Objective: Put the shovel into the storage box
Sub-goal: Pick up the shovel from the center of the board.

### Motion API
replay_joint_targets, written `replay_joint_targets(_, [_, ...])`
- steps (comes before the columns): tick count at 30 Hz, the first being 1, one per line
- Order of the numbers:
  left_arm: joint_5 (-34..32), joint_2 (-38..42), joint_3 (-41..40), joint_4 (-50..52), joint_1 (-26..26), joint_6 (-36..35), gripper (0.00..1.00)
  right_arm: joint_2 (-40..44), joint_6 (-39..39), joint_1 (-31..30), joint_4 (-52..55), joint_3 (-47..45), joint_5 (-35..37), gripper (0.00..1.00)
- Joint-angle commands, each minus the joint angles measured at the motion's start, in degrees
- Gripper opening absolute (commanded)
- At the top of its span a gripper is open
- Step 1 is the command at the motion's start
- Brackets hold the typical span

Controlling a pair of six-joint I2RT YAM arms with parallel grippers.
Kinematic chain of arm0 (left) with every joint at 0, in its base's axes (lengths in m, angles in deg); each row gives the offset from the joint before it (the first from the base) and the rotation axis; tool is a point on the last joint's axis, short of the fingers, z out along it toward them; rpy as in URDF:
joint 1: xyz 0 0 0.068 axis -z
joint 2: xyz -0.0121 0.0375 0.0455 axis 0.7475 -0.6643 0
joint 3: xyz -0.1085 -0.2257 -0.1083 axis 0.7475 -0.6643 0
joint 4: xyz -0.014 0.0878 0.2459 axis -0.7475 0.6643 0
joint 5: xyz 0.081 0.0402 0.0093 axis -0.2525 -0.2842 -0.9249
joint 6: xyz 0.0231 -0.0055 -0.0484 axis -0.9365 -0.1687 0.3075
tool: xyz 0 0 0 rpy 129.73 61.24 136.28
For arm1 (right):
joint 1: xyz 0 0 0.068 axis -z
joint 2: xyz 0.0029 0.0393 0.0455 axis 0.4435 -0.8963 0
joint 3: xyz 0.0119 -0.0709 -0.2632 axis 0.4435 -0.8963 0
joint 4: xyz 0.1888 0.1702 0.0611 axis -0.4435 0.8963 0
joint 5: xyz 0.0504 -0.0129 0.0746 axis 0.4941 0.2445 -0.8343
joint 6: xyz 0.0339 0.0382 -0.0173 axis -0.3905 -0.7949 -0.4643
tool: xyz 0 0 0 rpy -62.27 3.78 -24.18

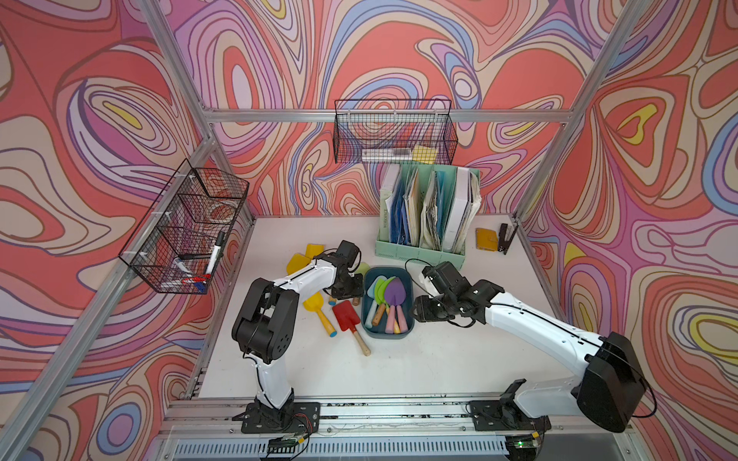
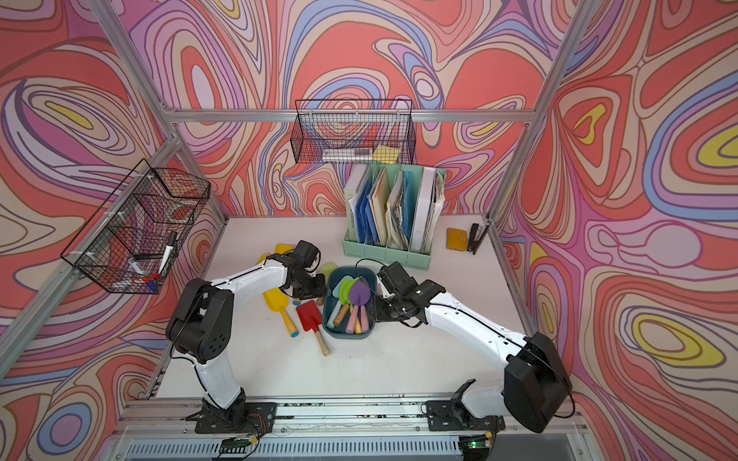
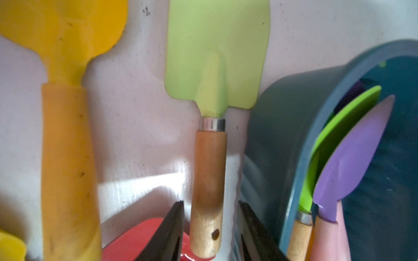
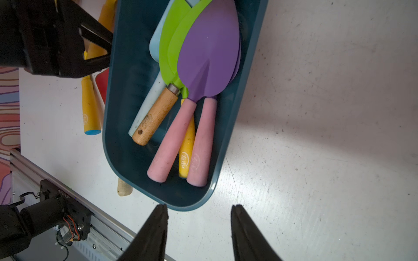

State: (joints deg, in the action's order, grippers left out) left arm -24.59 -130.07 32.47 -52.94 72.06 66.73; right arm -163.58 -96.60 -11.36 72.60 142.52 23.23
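A light green shovel (image 3: 217, 56) with a wooden handle (image 3: 209, 171) lies flat on the table, just left of the storage box (image 1: 387, 336). My left gripper (image 3: 211, 203) is open and straddles the handle's end, with a gap on each side. In both top views the green blade (image 1: 362, 268) (image 2: 328, 268) and the handle's end show past the left gripper (image 1: 346, 293). The dark teal storage box (image 4: 126, 90) holds purple (image 4: 210, 52), green and pale blue shovels. At the box's right side, my right gripper (image 4: 199, 209) hangs open over bare table.
A red shovel (image 1: 345, 317) and yellow shovels (image 1: 315, 305) (image 1: 307, 257) lie left of the box. A mint-green file organiser (image 1: 423, 223) stands behind it. Two black wire baskets (image 1: 393, 131) (image 1: 187, 227) hang on the frame. A yellow pad (image 1: 485, 238) and a stapler (image 1: 506, 237) sit at the back right.
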Motion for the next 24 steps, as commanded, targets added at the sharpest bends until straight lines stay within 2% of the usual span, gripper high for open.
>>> replay_joint_targets(1, [0.59,-1.83,1.79,-0.03,0.18,-1.23,0.44,-0.14,0.16,-0.36,-0.43,-0.61,0.31,0.47])
replay_joint_targets(7, [0.51,-3.55,2.95,0.40,0.31,-1.55,0.42,-0.64,0.32,-0.37,-0.55,-0.61,0.35,0.47])
replay_joint_targets(15, [0.16,-4.13,3.44,0.58,0.55,-1.62,0.27,-1.24,0.35,-0.36,-0.84,-0.43,0.15,0.47])
replay_joint_targets(22, [-0.36,-4.93,3.69,1.11,0.63,-2.04,0.27,-1.26,0.33,-0.36,-0.81,-0.26,-0.02,0.47])
replay_joint_targets(24, [-0.42,-5.29,3.77,1.25,0.72,-2.06,0.30,-1.24,0.42,-0.36,-0.80,-0.17,0.00,0.47])
